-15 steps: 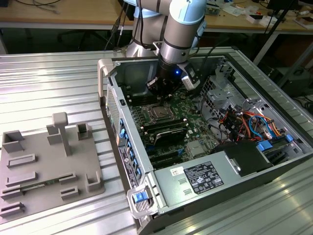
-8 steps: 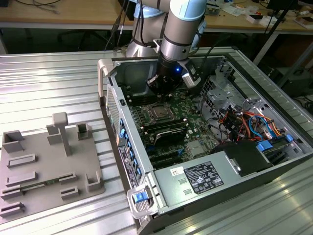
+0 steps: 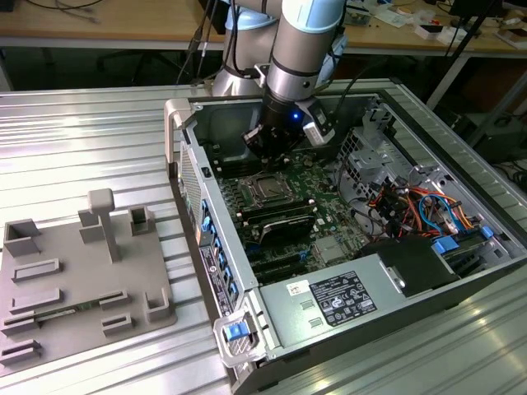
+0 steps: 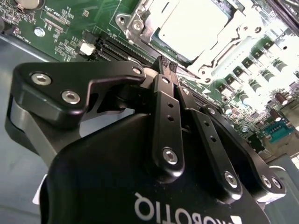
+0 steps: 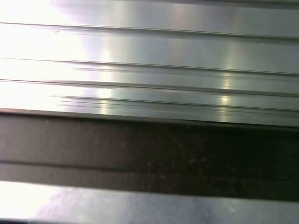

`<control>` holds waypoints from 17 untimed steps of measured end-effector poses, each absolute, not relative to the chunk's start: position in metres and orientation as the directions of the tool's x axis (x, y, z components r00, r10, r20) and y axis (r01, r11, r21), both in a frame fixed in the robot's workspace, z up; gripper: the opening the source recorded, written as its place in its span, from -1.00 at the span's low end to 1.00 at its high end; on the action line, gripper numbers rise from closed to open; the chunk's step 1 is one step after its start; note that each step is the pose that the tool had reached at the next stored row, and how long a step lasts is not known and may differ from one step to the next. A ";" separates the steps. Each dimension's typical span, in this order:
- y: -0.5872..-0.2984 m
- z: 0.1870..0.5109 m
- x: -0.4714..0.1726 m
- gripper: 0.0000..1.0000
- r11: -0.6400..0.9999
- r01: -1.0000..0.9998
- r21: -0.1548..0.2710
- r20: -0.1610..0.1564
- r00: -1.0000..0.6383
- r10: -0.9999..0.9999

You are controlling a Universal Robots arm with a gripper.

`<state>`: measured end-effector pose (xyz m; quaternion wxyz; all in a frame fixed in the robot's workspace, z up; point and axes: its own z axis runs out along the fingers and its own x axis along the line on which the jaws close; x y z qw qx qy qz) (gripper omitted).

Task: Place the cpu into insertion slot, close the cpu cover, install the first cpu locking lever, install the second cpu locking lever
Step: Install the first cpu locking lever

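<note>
In the open computer case, the cpu lies flat in the insertion slot with its silver top up. The silver cpu cover lies down around it as a frame. My gripper is shut, its two black fingers pressed together with nothing between them. Its tips are right at the socket's edge, beside a thin metal bar; I cannot tell if they touch. In the exterior view the gripper hangs just above and behind the cpu.
Long black memory sticks lie just in front of the socket. A grey power supply and coloured cables fill the exterior view's right. A grey fixture plate sits on the ridged aluminium table.
</note>
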<state>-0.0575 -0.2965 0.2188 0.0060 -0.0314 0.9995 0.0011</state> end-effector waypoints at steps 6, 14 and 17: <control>-0.294 0.219 -0.058 -0.79 0.998 -0.063 0.011 -0.013 -0.998 -0.063; -0.293 0.216 -0.051 -0.79 0.998 -0.063 0.014 -0.013 -0.998 -0.063; -0.293 0.215 -0.049 -0.79 0.998 -0.063 0.013 -0.013 -0.998 -0.063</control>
